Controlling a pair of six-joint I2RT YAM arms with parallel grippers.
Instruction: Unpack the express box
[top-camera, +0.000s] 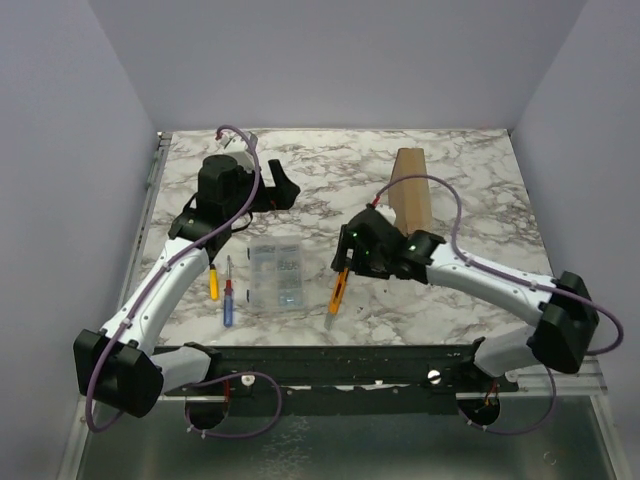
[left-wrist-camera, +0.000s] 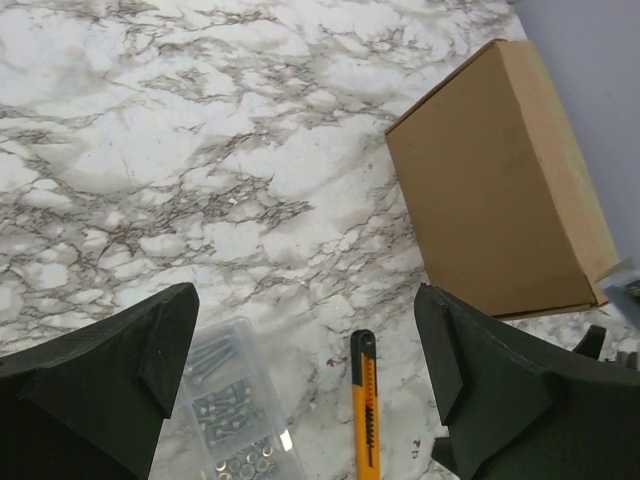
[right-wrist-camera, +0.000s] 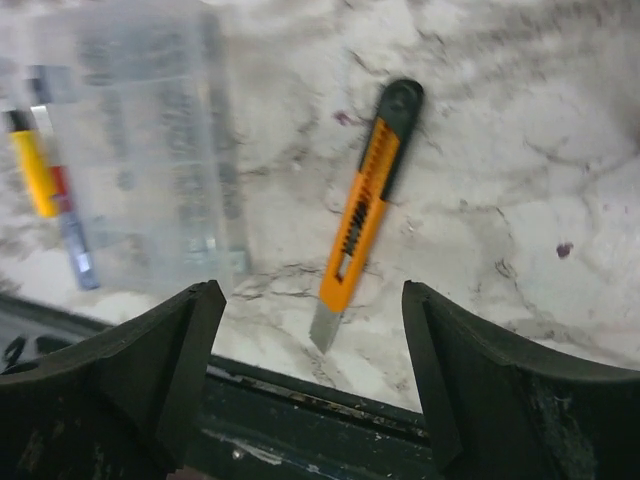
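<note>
The express box (top-camera: 410, 186), plain brown cardboard, sits closed at the back right of the marble table; it also shows in the left wrist view (left-wrist-camera: 500, 180). My left gripper (top-camera: 281, 190) is open and empty above the table, to the left of the box, and in its own view (left-wrist-camera: 305, 385) nothing is between its fingers. My right gripper (top-camera: 346, 262) is open and empty in front of the box, over an orange box cutter (top-camera: 339, 290). The cutter (right-wrist-camera: 365, 205) lies flat with its blade out, pointing at the near edge.
A clear organizer case (top-camera: 277, 272) of screws and nuts lies at the table's middle. A yellow-handled screwdriver (top-camera: 212, 283) and a blue-and-red one (top-camera: 228, 300) lie to its left. The black front rail (right-wrist-camera: 330, 420) runs just beyond the cutter's blade.
</note>
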